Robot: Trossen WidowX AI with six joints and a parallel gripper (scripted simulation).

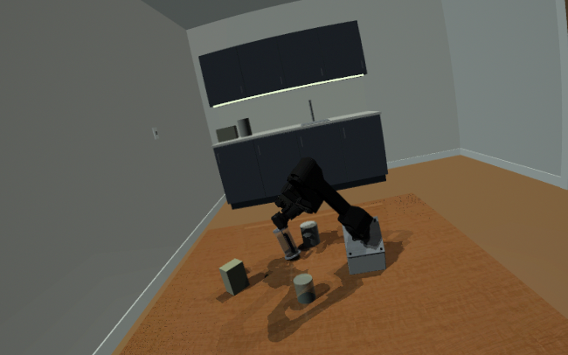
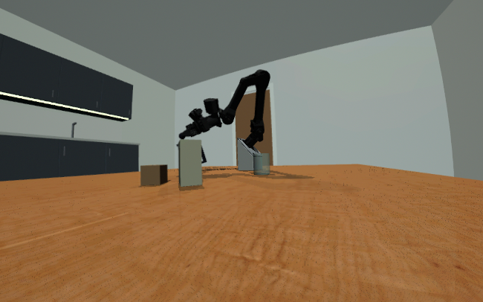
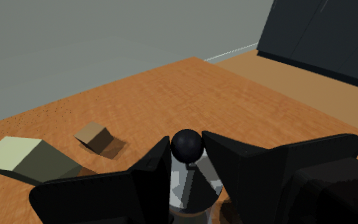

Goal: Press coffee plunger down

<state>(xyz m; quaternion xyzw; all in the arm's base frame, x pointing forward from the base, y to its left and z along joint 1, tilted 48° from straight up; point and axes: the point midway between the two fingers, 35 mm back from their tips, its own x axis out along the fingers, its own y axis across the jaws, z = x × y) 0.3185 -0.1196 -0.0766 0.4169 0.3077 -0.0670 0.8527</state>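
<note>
Gripper: your gripper (image 3: 186,150) sits right over the coffee press; you can see it best in the wrist view.
Fingers: your two black fingers are pinching the round black knob (image 3: 186,144) of the plunger; one finger is on each side of the knob and both touch it.
Plunger: the knob sits close above the lid of the press; a short thin rod shows just under the knob.
Coffee press: the coffee press (image 1: 287,243) is a clear glass tube with a dark base; it stands on the wooden bench (image 1: 432,286); it is well in from the edges of the bench; from the top view you cannot tell if it leans or stands straight.
Arm: your arm (image 1: 322,193) bends up from a grey block (image 1: 364,255) and reaches down to the press.
Near the press: a grey can (image 1: 309,233) stands just beside the press; a second grey can (image 1: 304,288) stands further off, nearer the top camera.
Boxes: a pale green box (image 1: 233,275) stands apart from the press; a small brown box (image 3: 95,137) lies near the green one.
Side view: the green box hides most of the press from the exterior camera.
</note>
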